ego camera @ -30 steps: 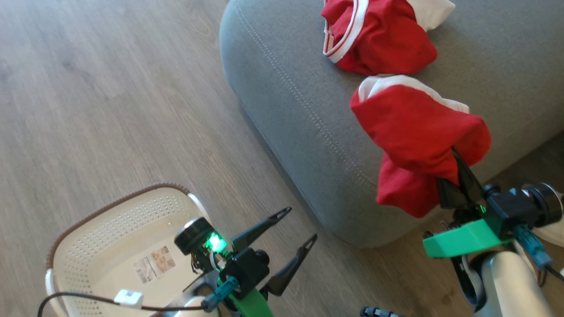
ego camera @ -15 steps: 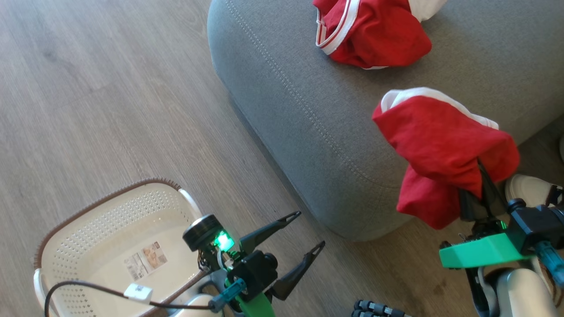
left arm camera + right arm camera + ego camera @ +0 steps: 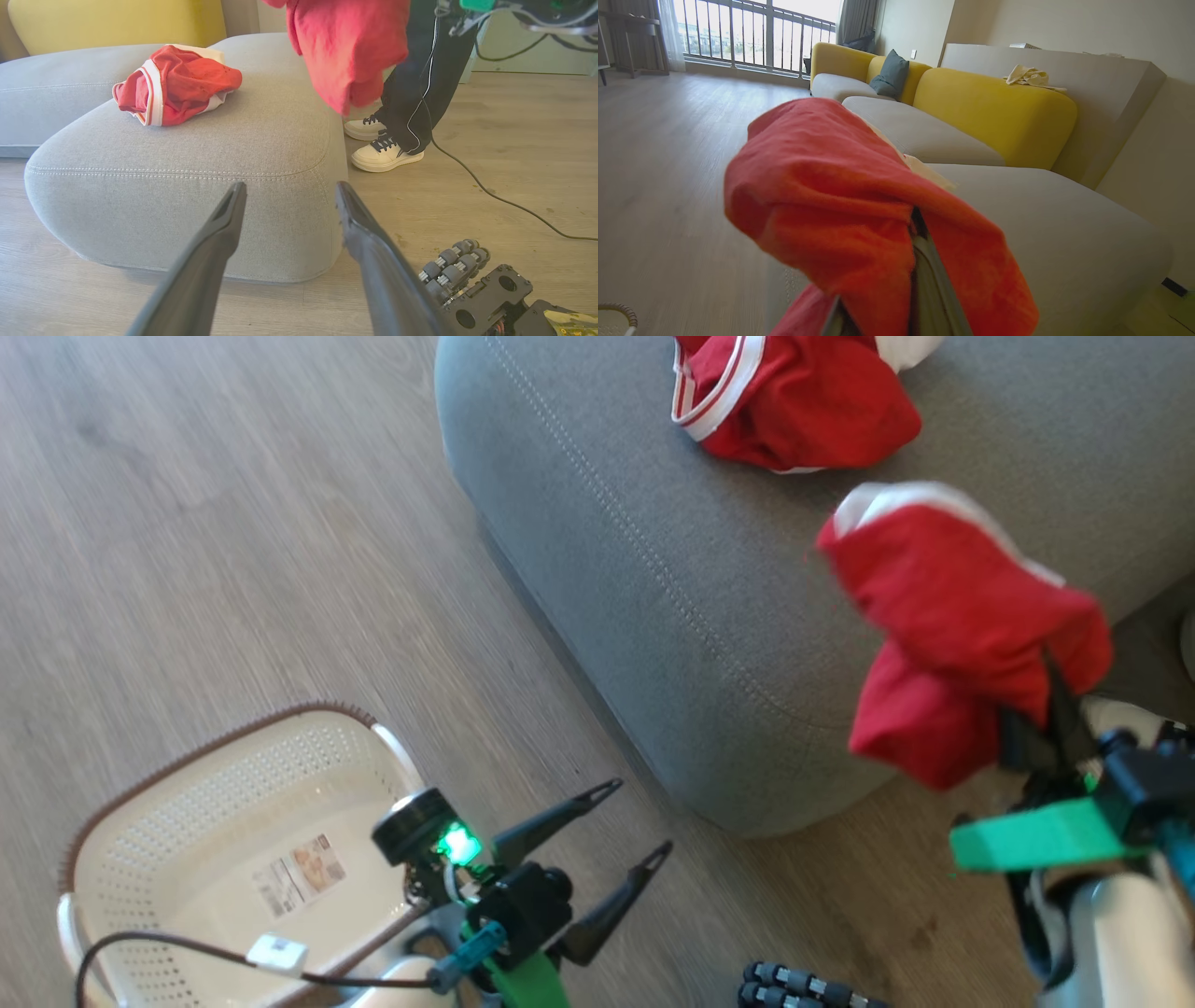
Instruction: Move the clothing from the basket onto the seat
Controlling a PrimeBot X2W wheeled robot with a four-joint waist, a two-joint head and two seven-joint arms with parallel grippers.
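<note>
Right tool (image 3: 1038,709) stays clamped on red clothing (image 3: 952,607), shifted slightly along the seat (image 3: 653,523).

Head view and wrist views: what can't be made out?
Right gripper: head view, tips buried in the held garment, blurred.
Basket: head view, near end cut by bottom edge.
Second garment on the seat: head view, cut by top edge.
Person: left wrist view, legs only; top edge cuts the rest.
</note>
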